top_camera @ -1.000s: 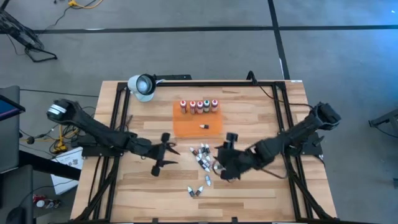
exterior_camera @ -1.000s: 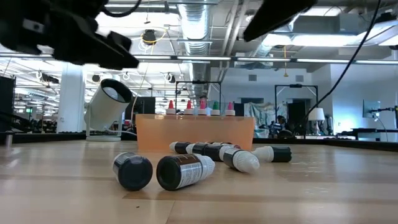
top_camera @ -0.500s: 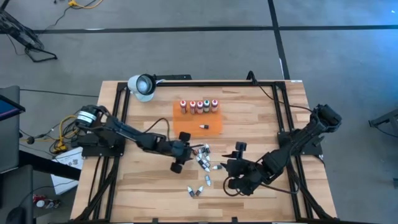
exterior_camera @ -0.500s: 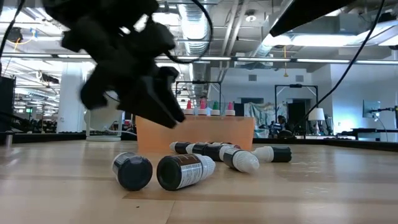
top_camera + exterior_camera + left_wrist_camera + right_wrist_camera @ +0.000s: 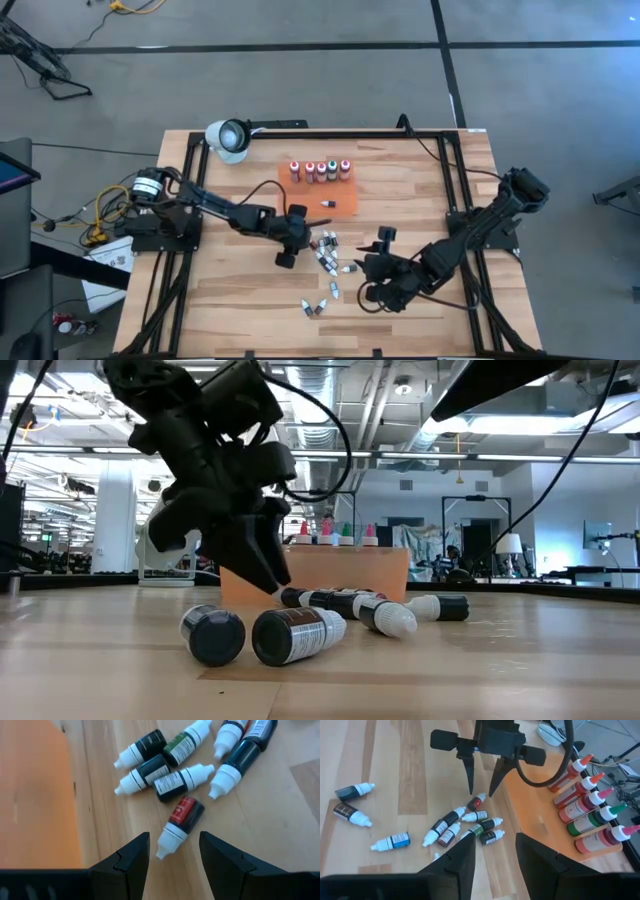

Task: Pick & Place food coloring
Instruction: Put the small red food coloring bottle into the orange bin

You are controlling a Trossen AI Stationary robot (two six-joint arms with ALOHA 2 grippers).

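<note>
The food coloring is mostly unplaced: five taller bottles [image 5: 320,169] stand in a row along the far edge of the orange tray [image 5: 300,205], one small vial [image 5: 327,203] lies on it, while a heap of vials [image 5: 325,250] lies on the table [image 5: 420,190] just in front of the tray, with one vial [image 5: 349,268] beside the heap and a few more [image 5: 314,306] nearer the front edge. The left gripper [image 5: 172,847] hovers with its jaws apart and empty, straddling the red-labelled vial [image 5: 180,822] at the edge of the heap. The right gripper [image 5: 494,852] waits over the table to the right, jaws parted and empty. Against half a second earlier, the left arm has edged closer to the heap; the right has held its place
</note>
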